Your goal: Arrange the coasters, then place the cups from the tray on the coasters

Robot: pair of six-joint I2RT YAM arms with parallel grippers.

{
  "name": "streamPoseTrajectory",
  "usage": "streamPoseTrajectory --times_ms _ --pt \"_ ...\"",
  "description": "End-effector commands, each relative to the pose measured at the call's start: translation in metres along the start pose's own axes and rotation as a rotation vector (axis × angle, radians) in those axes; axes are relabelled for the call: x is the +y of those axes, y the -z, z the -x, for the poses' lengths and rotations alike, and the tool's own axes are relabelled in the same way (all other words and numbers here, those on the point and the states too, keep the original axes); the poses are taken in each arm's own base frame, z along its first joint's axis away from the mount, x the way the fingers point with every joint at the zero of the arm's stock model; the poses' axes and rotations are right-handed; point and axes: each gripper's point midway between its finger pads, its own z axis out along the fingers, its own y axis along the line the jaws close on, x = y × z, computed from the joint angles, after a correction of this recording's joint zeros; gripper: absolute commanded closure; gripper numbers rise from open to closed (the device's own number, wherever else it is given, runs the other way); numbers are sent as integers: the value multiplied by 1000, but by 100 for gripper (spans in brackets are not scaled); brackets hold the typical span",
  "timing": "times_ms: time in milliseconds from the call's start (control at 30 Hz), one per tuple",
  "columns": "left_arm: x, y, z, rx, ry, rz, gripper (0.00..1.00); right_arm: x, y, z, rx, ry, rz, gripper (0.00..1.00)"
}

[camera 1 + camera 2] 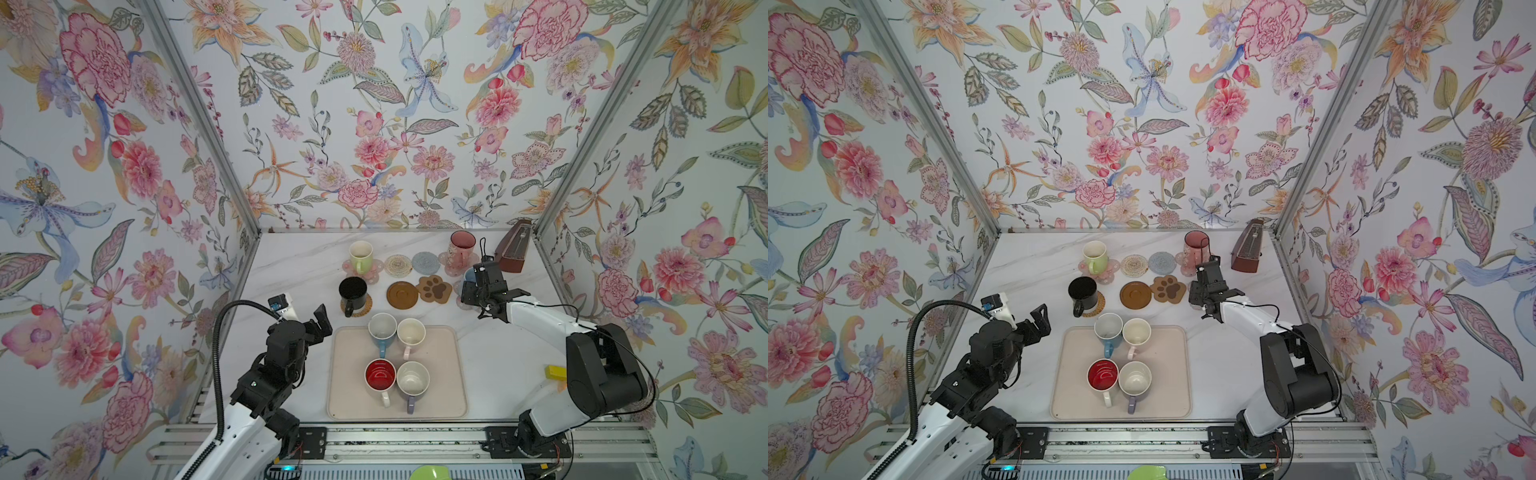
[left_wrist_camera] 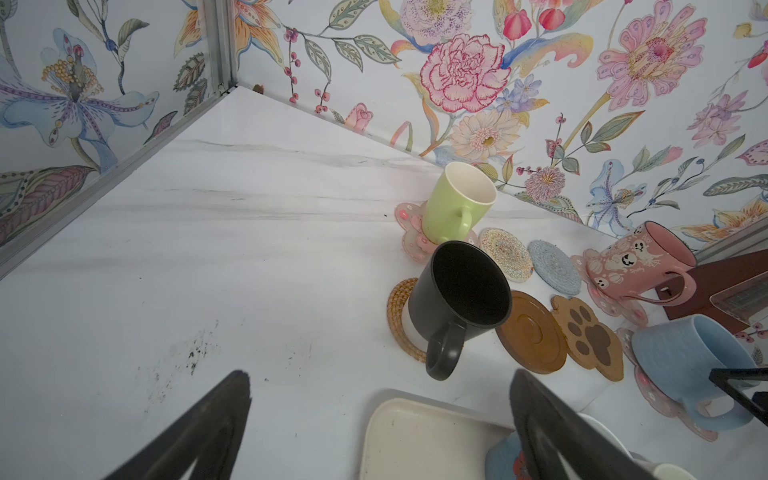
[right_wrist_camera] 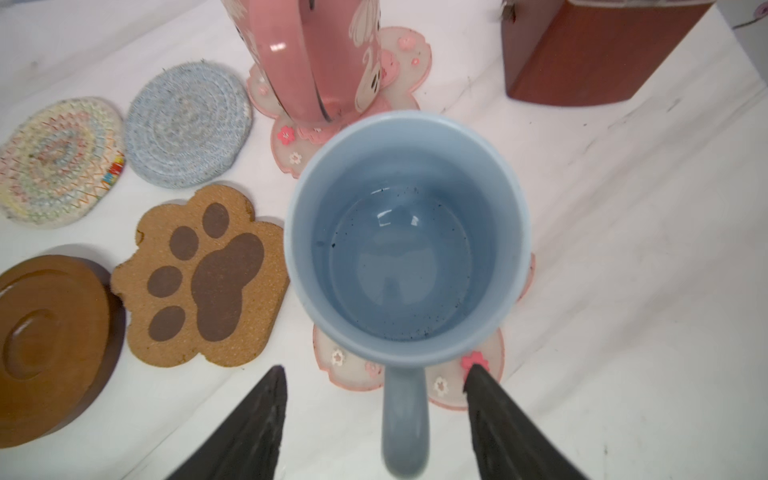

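Right wrist view: the light blue mug (image 3: 399,257) stands upright on a pink flower coaster (image 3: 353,370), its handle pointing back between the fingers of the right gripper (image 3: 376,372). The jaws are spread on either side of the handle with a gap on each side, so nothing is gripped. The handle's direction suggests it served as the grasp point and now gives the gripper a straight line of retreat. The mug sits at the right end of the nearer coaster row, beside the paw coaster (image 3: 199,278) and just in front of the pink patterned mug (image 3: 316,62), which stands on its own flower mat. In both top views the coasters form two rows along the tabletop's far edge. The light green mug (image 1: 360,255) and the black mug (image 1: 353,292) fill the left ends. The beige round (image 3: 58,162), the grey-blue round (image 3: 187,124), the brown disc (image 3: 50,340) and the paw are bare, which matches the four mugs on the tray (image 1: 440,374) near the tabletop's near edge. The right arm is stretched low toward the far right corner, wrist pitched downward. The left arm is folded with its elbow raised. The left gripper (image 2: 380,376) hangs wide and empty beside the tray's far left corner, probably placed for the next pick.
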Motion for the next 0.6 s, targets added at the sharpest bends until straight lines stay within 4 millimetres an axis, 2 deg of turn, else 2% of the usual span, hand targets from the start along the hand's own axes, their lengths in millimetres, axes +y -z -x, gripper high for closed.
streamPoseTrajectory --times_ms 0,133,233,367,567 --pt "3 5 7 13 37 24 1 -9 24 7 -38 -32 -2 16" --pt "0 9 3 50 67 7 1 -21 58 20 -113 -69 6 1" --pt "0 10 -3 80 80 0 1 -30 83 28 -175 -93 14 1" --pt "-2 10 -11 113 93 -11 1 -40 105 37 -235 -122 9 1" --pt "-8 10 -31 231 148 -28 2 -46 116 39 -251 -133 0 1"
